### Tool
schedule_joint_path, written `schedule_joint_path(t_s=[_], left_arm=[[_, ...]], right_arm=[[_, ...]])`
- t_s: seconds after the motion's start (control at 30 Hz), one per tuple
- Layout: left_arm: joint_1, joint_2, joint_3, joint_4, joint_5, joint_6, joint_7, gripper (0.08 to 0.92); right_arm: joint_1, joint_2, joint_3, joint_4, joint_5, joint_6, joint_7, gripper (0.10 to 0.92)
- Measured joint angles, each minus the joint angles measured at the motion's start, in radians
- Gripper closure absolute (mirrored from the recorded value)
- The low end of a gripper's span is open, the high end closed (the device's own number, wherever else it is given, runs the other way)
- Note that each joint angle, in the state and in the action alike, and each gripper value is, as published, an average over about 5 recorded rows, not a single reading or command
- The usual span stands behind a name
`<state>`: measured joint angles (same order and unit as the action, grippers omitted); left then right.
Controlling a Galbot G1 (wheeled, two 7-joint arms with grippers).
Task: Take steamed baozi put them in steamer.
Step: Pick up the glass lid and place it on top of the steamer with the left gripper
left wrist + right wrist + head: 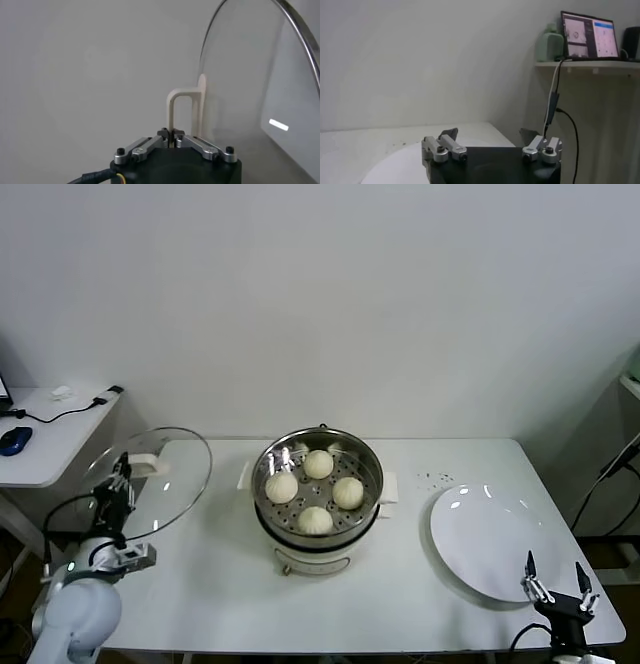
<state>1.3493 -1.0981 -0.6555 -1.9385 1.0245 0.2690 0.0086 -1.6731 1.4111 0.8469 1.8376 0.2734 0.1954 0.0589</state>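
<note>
Several cream-white steamed baozi [315, 490] lie on the perforated tray inside the shiny steel steamer [372, 467] at the table's middle. My left gripper [122, 476] is at the table's left edge, shut on the white handle [184, 112] of the round glass lid [160, 482], which it holds tilted up beside the steamer. My right gripper [558, 582] is open and empty at the table's front right corner, just in front of the white plate [488, 540]. In the right wrist view its gripper [489, 135] has the jaws wide apart.
A side desk [50, 439] with a blue mouse [14, 439] and a cable stands at the far left. A shelf with a laptop [589, 35] shows in the right wrist view. A white wall is behind the table.
</note>
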Motion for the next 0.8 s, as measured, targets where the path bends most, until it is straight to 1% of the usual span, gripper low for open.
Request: schedule_joint_path(t_s=[0.17, 0.33, 0.6, 0.8], left_arm=[[-0.037, 0.017, 0.090, -0.093, 0.014, 0.110, 0.059, 0.862], [-0.092, 0.015, 0.208, -0.141, 0.069, 0.211, 0.118, 0.862], [-0.193, -0.023, 0.396, -0.159, 0.171, 0.325, 0.199, 0.862], [-0.260, -0.073, 0.513, -0.148, 0.246, 0.378, 0.253, 0.862]], right_arm=[[0.001, 0.001, -0.014, 0.010, -0.020, -0.013, 0.011, 0.203], [0.008, 0.008, -0.032, 0.022, -0.044, -0.027, 0.019, 0.203], [0.018, 0.022, -0.055, 0.033, -0.075, -0.036, 0.025, 0.203], [0.020, 0.030, -0.059, 0.029, -0.085, -0.034, 0.029, 0.203]])
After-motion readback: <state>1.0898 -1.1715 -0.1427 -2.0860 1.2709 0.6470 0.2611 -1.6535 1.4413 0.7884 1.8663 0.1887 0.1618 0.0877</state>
